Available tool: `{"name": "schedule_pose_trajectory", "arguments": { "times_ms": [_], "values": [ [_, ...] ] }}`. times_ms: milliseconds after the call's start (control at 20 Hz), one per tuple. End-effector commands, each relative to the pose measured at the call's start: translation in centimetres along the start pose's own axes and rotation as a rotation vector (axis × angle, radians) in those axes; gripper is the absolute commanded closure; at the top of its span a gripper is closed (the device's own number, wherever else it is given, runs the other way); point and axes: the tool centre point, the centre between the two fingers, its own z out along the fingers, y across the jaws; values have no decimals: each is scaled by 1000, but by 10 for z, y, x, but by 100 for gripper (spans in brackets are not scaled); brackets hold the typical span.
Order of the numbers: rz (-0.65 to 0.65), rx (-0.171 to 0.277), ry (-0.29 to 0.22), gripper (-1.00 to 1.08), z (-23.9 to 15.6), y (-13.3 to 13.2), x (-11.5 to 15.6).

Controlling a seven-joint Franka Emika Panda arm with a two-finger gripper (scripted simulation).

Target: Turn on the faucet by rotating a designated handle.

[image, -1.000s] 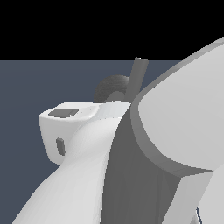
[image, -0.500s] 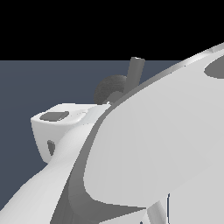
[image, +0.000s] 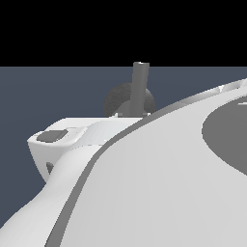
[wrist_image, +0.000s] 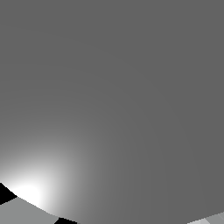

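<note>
In the exterior view the faucet shows only behind my arm: a darker rounded knob (image: 117, 100) and, in front of it, the handle (image: 140, 89), a thin grey rod that stands nearly upright with a blunt flat tip. My glossy white arm (image: 159, 188) fills the foreground, and its white end block (image: 72, 140) with a grey patch lies just below the knob. My fingers are hidden, so I cannot tell whether they are open or touch the handle. The wrist view is filled by a smooth shiny grey surface (wrist_image: 113, 87) very close to the camera.
A dark blue-grey floor (image: 48, 91) runs behind the faucet under a black background. Small light patches (wrist_image: 22, 214) show at one edge of the wrist view.
The handle has gone from leaning toward the exterior view's right to nearly upright. My white arm shell has swung across the foreground, and the white end block has shifted down and left.
</note>
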Motion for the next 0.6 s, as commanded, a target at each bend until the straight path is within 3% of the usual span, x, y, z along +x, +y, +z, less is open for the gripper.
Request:
{"name": "schedule_pose_trajectory", "arguments": {
  "times_ms": [0, 550],
  "values": [
    [64, -62, 13, 108, -6, 40, -2],
    [63, -65, 5, 108, -6, 60, 4]
  ]
}}
